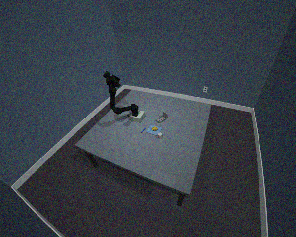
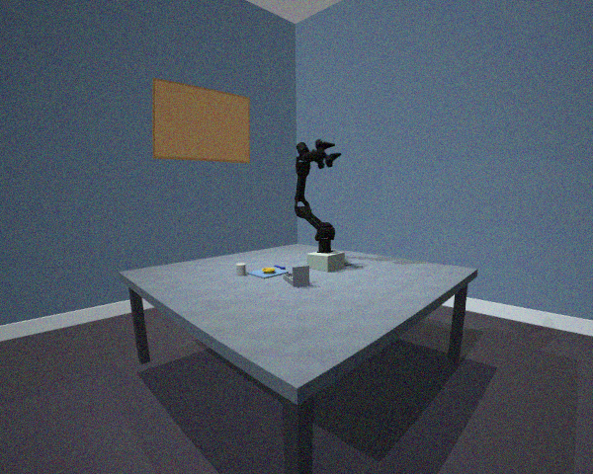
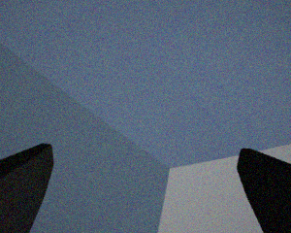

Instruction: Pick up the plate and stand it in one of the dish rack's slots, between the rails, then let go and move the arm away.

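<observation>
Plate (image 1: pixel 154 128) (image 2: pixel 269 270) well apart from wide-open gripper (image 1: pixel 119 82) (image 2: pixel 336 149) (image 3: pixel 147 157)

Legible markings, top, exterior and wrist feeds: I can read no text, label, brand, number or sign in any of them from my station
</observation>
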